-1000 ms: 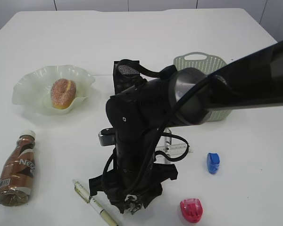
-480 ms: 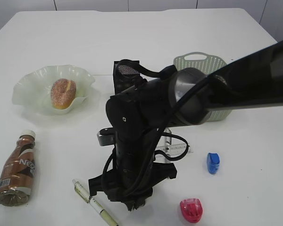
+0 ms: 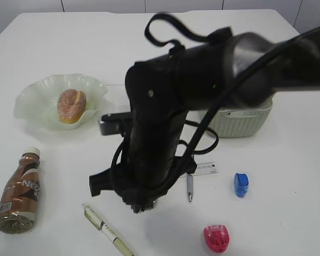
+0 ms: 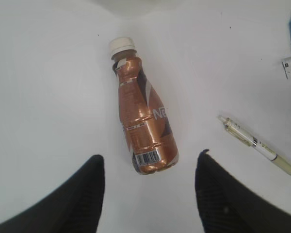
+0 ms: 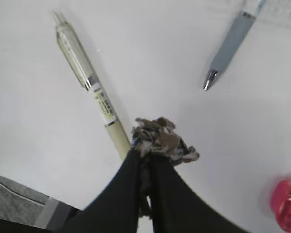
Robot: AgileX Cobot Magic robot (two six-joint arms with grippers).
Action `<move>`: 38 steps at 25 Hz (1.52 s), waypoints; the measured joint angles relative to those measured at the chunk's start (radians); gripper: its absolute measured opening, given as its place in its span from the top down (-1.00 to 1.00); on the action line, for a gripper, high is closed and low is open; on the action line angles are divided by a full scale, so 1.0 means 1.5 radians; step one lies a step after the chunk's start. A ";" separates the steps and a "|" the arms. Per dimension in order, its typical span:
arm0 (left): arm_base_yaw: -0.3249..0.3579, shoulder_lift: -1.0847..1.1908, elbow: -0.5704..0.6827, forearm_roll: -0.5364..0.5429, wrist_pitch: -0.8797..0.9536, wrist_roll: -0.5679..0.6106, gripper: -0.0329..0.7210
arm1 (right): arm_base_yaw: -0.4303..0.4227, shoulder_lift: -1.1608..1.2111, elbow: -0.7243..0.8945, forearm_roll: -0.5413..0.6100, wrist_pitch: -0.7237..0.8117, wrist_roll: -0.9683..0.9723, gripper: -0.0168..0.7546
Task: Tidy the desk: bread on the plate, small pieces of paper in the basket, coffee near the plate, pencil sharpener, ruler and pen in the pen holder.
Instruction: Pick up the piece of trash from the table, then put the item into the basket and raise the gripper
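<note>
Coffee bottle (image 3: pixel 17 191): lower left, lying on its side, well apart from the plate (image 3: pixel 34 104) in the upper left, which holds the bread (image 3: pixel 71 105).
Left gripper (image 4: pixel 148 194): jaws spread wide, empty, hovering short of the bottle.
Cream pen (image 3: pixel 108 231): bottom centre, on the table.
Right gripper (image 5: pixel 144 167): pinched closed on a paper wad (image 5: pixel 161 140), lifted above the cream pen.
Grey pen (image 3: pixel 190 188), ruler (image 3: pixel 205 169): centre.
Basket (image 3: pixel 240 120): right of centre, mostly hidden behind the arm.
Blue sharpener (image 3: pixel 240 184), red sharpener (image 3: pixel 216 237): lower right.
Risk: the thin pinch may shed scraps in transit.
Change: the right arm has risen from table level and swung higher.
</note>
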 joint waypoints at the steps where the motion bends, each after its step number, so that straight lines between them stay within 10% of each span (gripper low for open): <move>1: 0.000 0.000 0.000 0.000 0.000 0.000 -0.24 | -0.005 -0.021 0.000 0.000 -0.001 -0.008 0.88; 17: 0.000 0.000 0.000 -0.001 0.000 0.000 -0.24 | -0.323 -0.191 0.000 -0.032 -0.140 -0.033 0.88; 26: 0.000 0.000 0.000 -0.008 0.000 0.000 -0.24 | -0.393 -0.119 -0.013 -0.071 -0.291 -0.042 0.82; 34: 0.000 0.000 0.000 -0.008 0.000 0.000 -0.24 | -0.394 -0.015 -0.103 -0.073 -0.263 -0.035 -0.34; 38: 0.000 0.000 0.000 -0.008 -0.007 0.000 -0.24 | -0.394 -0.013 -0.135 -0.073 -0.204 -0.028 -0.52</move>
